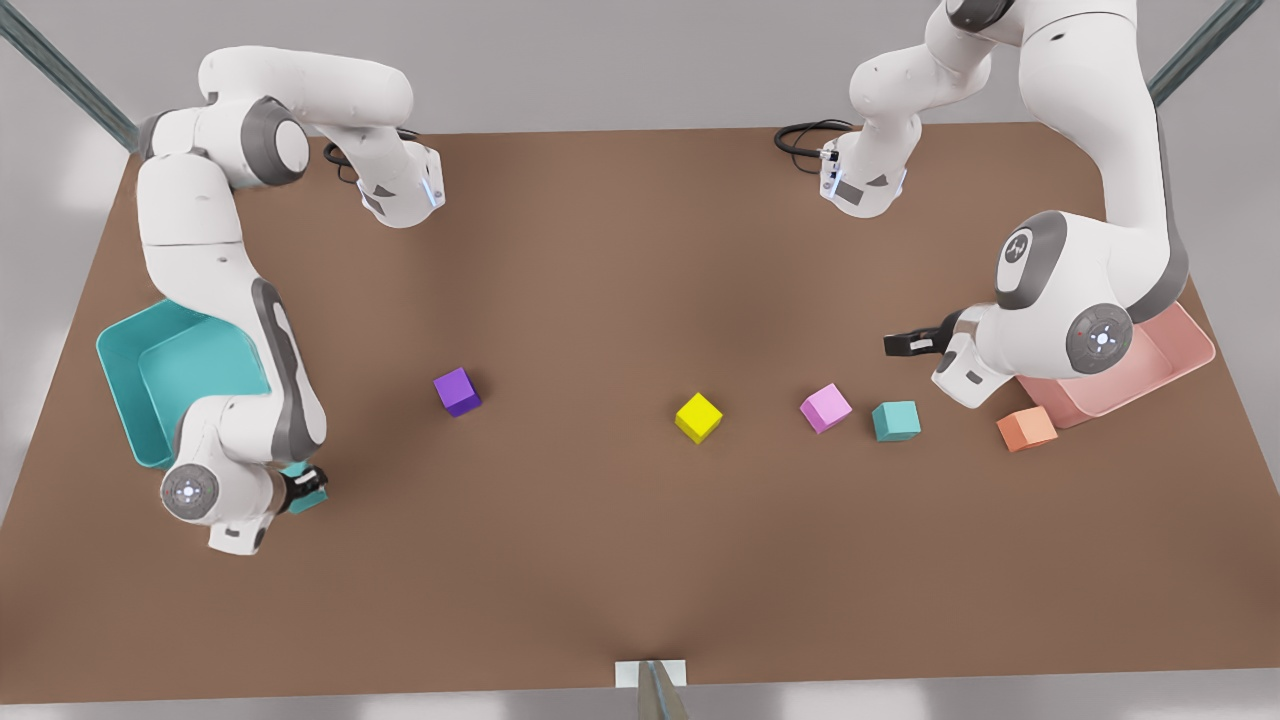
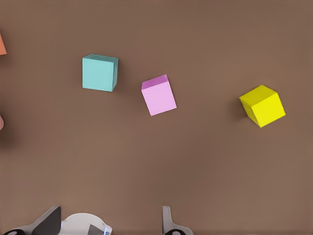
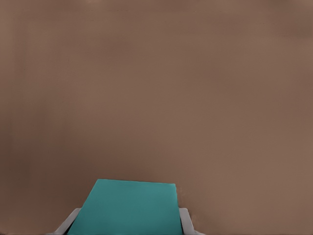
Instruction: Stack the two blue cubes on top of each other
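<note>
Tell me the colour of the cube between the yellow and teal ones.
Pink cube, clearest in the left wrist view.

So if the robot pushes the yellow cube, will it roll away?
Probably not. The yellow cube has flat faces and sharp edges, so it should slide or turn on the table rather than roll. It sits squat and flat, so tipping seems unlikely. It looks rigid, not squishy.

Light: bright, even, diffuse from above | Shadows: soft, short, dark patches hugging each cube and arm on the table [image 1: 600,560] | Glare: faint sheen on white arm shells | Focus: slightly soft throughout; wrist views smooth, low texture
</note>
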`<action>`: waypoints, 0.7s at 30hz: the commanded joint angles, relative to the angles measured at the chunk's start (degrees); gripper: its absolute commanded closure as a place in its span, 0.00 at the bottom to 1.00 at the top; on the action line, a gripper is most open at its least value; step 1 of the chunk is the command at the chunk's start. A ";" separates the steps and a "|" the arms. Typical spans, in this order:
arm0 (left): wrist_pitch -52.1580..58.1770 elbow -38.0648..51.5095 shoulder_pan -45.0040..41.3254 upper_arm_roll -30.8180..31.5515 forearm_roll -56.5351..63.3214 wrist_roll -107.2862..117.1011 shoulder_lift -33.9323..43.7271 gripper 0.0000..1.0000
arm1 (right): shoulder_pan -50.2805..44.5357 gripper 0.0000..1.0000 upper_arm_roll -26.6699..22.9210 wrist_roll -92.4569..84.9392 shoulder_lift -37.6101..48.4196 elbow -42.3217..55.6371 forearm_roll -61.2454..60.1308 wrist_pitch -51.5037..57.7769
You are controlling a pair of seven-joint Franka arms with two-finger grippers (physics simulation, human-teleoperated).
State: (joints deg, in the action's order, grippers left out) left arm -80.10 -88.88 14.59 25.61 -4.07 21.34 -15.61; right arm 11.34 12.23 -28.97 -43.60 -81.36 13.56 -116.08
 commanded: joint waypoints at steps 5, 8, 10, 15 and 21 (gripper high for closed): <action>-0.32 0.38 0.00 -0.04 1.96 0.20 -0.91 0.00 | -11.42 0.36 11.41 28.17 0.80 4.54 0.15 2.62; -4.72 0.20 3.16 -0.04 3.36 0.20 -2.40 0.00 | -18.80 0.35 11.41 45.30 0.09 5.16 0.06 -1.33; -7.53 0.20 4.39 -0.04 5.74 0.20 -3.98 0.00 | -24.43 0.35 11.15 55.59 -3.77 8.49 0.33 -5.02; -21.67 -11.57 -6.49 -16.02 8.20 -6.48 -2.76 0.00 | -31.29 0.34 9.22 64.30 -9.22 12.28 1.12 -12.58; -35.30 -21.77 -17.14 -26.05 4.68 -6.04 -4.43 0.00 | -40.17 0.34 3.50 71.25 -13.35 15.53 1.12 -18.83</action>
State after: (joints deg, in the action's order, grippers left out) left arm -105.33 -110.54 -2.36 -0.08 1.52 19.06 -19.82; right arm -28.26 16.04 9.16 -56.58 -66.31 14.18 -130.03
